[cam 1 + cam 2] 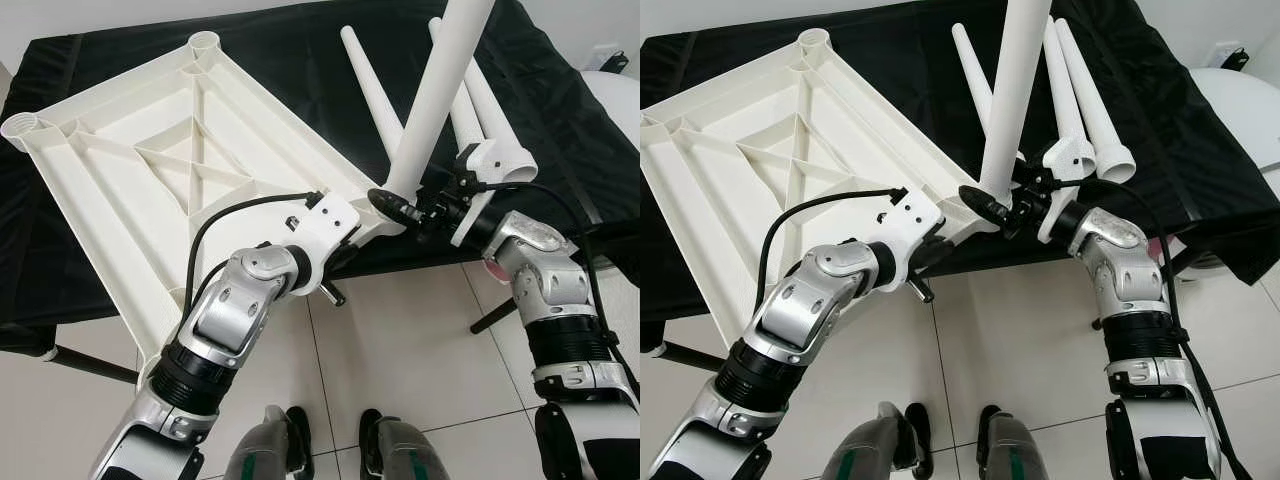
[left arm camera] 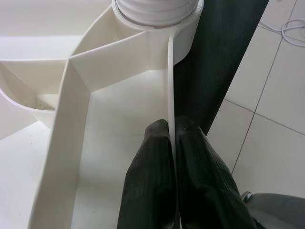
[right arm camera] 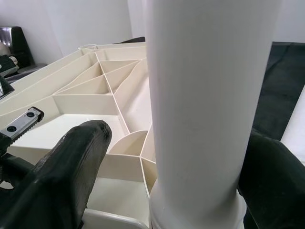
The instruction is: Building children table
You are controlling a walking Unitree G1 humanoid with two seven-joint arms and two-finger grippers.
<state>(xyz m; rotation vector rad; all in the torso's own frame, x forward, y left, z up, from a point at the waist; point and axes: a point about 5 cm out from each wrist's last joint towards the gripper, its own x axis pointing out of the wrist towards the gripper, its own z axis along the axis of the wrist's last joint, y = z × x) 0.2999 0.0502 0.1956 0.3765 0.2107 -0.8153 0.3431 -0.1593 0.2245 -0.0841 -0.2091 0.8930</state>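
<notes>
A black cloth [image 1: 560, 150] covers the work surface, its near edge hanging over pale floor tiles [image 1: 400, 350] that lie open between the robot and the table. On the cloth lies the white tabletop [image 1: 170, 170], turned underside up so its ribs and corner sockets show; its near corner juts out past the cloth's edge over the tiles. Three loose white legs [image 1: 1080, 100] lie side by side on the cloth behind the right corner, tapering away from the robot. No writing can be read on any of it.

The right arm bends in from the right, and the right gripper [image 1: 405, 207] has its black fingers open around the base of a fourth leg [image 1: 440, 90], which stands steeply tilted in the right corner socket. The left arm reaches up from below, elbow bent, and the left gripper [image 2: 172, 143] pinches the tabletop's thin rim just beside that socket, one finger on each face.
</notes>
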